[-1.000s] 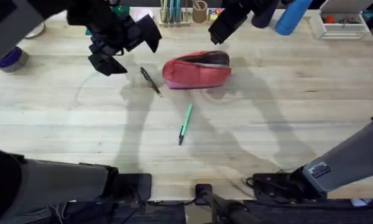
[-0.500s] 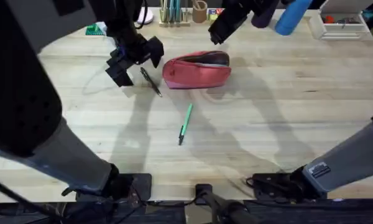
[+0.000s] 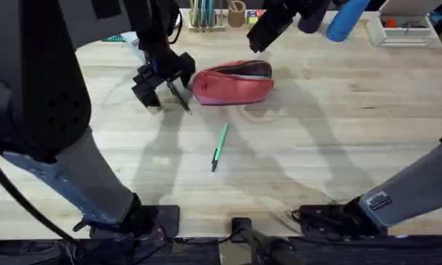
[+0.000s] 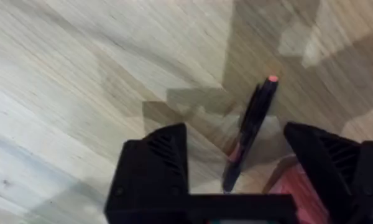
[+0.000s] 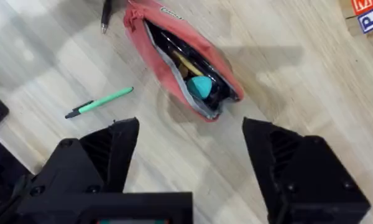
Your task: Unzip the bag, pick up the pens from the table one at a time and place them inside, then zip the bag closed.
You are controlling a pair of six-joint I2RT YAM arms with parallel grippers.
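The salmon-pink bag (image 3: pixel 232 82) lies at the table's far middle with its zipper open; the right wrist view shows the bag (image 5: pixel 165 62) holding dark items and a teal piece. A black pen (image 3: pixel 179 96) lies just left of it, and my left gripper (image 3: pixel 166 81) hangs open over that pen's far end. In the left wrist view the black pen (image 4: pixel 250 127) lies between the spread fingers (image 4: pixel 155 162), untouched. The light green pen (image 3: pixel 219 146) lies alone nearer the front. My right gripper (image 3: pixel 259 38) hovers open above and behind the bag, nothing in it (image 5: pixel 191 127).
A rack of teal sticks (image 3: pixel 202 13) and a brown cup (image 3: pixel 237 13) stand at the back edge. A blue cylinder (image 3: pixel 346 18) and a white tray (image 3: pixel 405 29) sit at the back right. Bare wooden table (image 3: pixel 339 140) spreads to the right and front.
My left arm has swung right and come down toward the black pen, its gripper now straddling it. The right arm, bag and both pens have not moved.
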